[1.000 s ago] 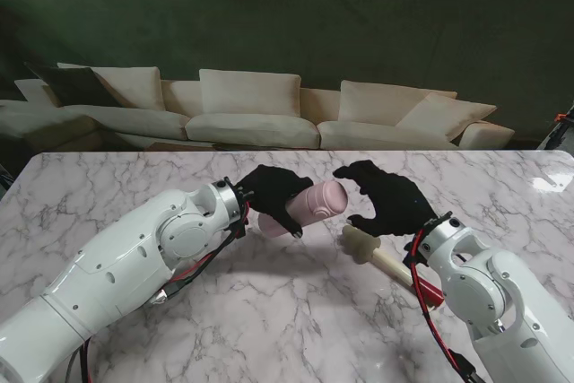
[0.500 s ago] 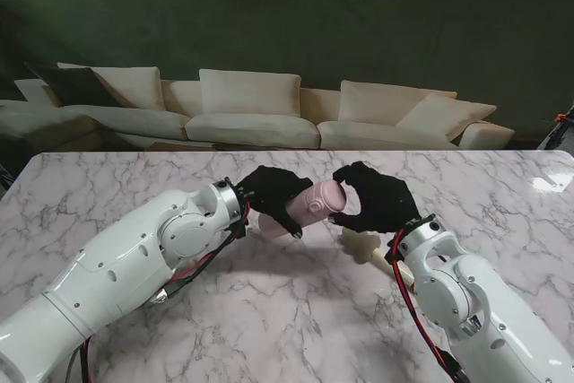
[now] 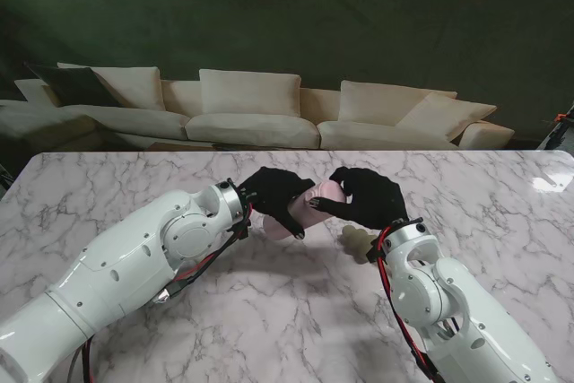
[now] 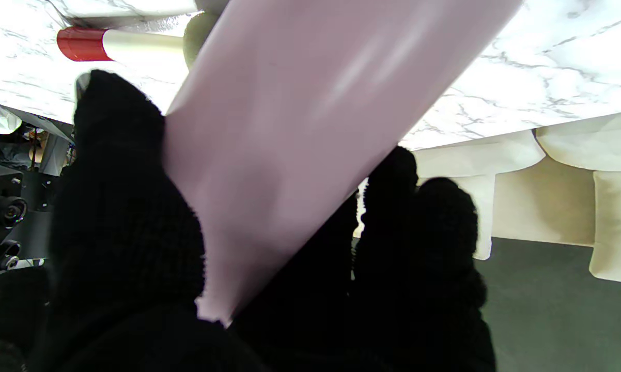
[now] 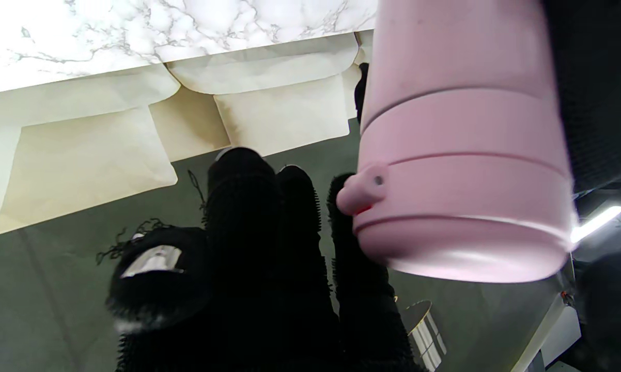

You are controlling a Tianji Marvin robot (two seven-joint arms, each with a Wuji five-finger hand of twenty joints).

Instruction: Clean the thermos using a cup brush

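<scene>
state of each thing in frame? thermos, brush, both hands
pink thermos: lifted off the table, lying sideways, lid on
cup brush: lying on the marble table, unheld
left robot hand: shut on the thermos body
right robot hand: at the lid end, fingers reach the lid, grip unclear

One thermos [image 3: 316, 204], one cup brush [image 3: 356, 241], two robot hands [image 3: 278, 196] [image 3: 366, 196]

thermos [image 3: 309, 208]: both hands are covering its ends in the stand view, edges are cropping its base in both wrist views | cup brush [image 3: 357, 241]: right hand [image 3: 368, 199] and arm are hiding the handle | left hand [image 3: 276, 193]: thermos is hiding its palm
</scene>
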